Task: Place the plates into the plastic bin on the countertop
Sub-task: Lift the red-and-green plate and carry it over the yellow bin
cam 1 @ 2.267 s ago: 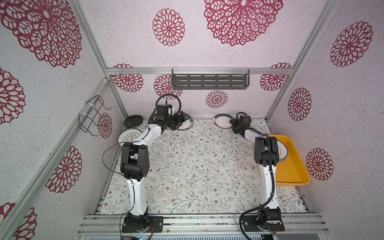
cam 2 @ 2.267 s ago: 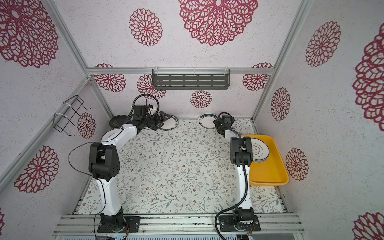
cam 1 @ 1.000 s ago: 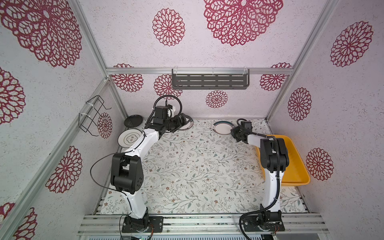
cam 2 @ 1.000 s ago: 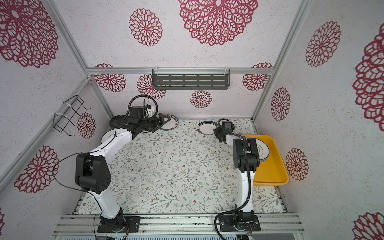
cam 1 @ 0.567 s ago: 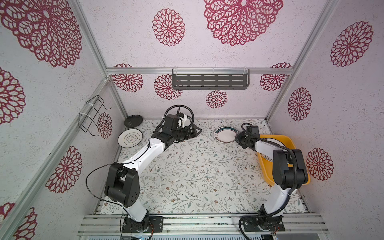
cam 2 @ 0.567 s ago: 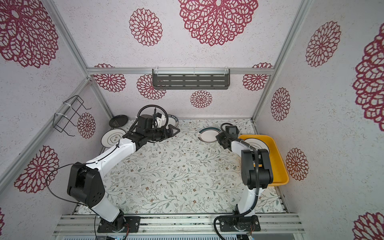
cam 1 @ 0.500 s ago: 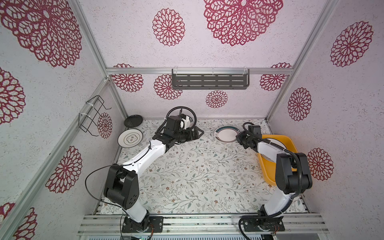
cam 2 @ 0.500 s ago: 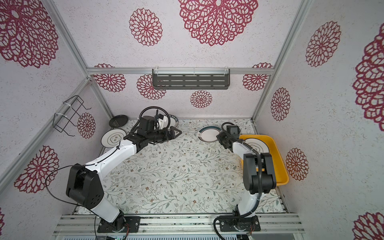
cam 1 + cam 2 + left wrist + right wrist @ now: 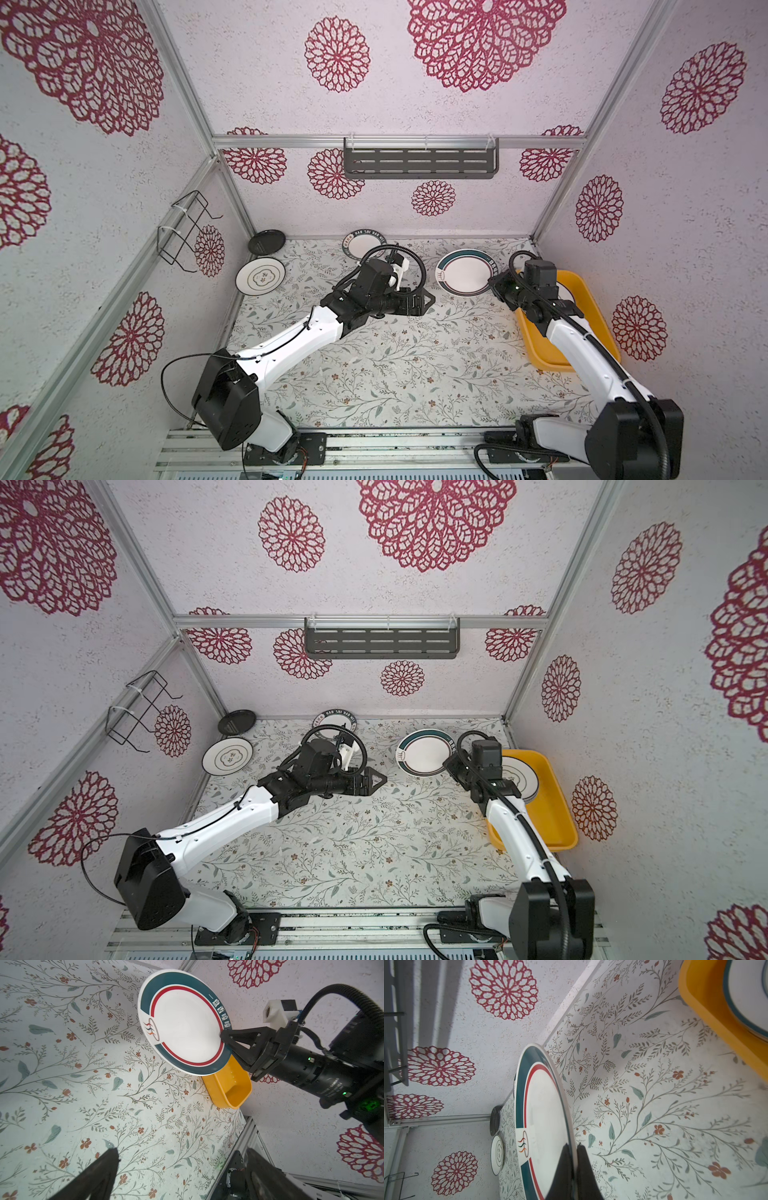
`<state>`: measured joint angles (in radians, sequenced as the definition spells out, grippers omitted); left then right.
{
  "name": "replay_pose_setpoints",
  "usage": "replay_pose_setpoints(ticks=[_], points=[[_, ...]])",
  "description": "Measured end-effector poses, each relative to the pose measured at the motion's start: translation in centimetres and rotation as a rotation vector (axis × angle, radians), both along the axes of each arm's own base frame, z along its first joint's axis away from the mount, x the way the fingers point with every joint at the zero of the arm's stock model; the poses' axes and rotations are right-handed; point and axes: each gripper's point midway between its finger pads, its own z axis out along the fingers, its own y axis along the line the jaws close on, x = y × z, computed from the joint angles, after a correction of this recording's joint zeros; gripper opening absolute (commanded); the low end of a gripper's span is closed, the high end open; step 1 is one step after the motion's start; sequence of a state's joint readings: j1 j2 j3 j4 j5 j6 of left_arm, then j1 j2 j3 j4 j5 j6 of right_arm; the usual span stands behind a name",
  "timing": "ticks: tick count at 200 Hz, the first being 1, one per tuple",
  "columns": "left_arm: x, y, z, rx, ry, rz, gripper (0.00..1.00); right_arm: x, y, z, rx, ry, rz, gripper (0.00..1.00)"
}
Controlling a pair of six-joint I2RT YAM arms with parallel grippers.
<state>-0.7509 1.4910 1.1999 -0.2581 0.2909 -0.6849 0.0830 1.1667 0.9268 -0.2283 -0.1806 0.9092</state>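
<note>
The right jaws are pinched shut on the rim of a teal-rimmed plate (image 9: 464, 272). It sticks out ahead of them, tilted, lifted off the tabletop (image 9: 395, 365). The yellow bin (image 9: 555, 816) sits just behind those jaws, with a white plate (image 9: 521, 781) inside. The left jaws are spread wide and empty, pointed toward the held plate, well apart from it. Behind the left jaws, on the tabletop: lettered plate (image 9: 364, 244), black plate (image 9: 266, 242), line-patterned plate (image 9: 260, 276).
</note>
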Motion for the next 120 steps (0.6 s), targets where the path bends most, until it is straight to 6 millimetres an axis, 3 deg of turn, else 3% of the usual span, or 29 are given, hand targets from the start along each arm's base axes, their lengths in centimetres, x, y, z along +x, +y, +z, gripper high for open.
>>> replay_pose_setpoints(ticks=[27, 53, 100, 120], points=[[-1.4, -0.7, 0.0, 0.021, -0.017, -0.014, 0.97, -2.3, -0.8, 1.5, -0.002, -0.026, -0.019, 0.00], [-2.4, -0.9, 0.2, 0.028, -0.029, -0.021, 0.97, -3.3, -2.3, 1.7, -0.009, -0.022, -0.065, 0.00], [-1.9, -0.5, 0.0, 0.059, -0.061, 0.012, 0.97, -4.1, -6.8, -1.3, 0.016, 0.045, -0.191, 0.00], [-1.3, -1.2, 0.0, 0.069, -0.070, 0.005, 0.97, -4.6, -8.6, -2.6, 0.030, 0.077, -0.242, 0.00]])
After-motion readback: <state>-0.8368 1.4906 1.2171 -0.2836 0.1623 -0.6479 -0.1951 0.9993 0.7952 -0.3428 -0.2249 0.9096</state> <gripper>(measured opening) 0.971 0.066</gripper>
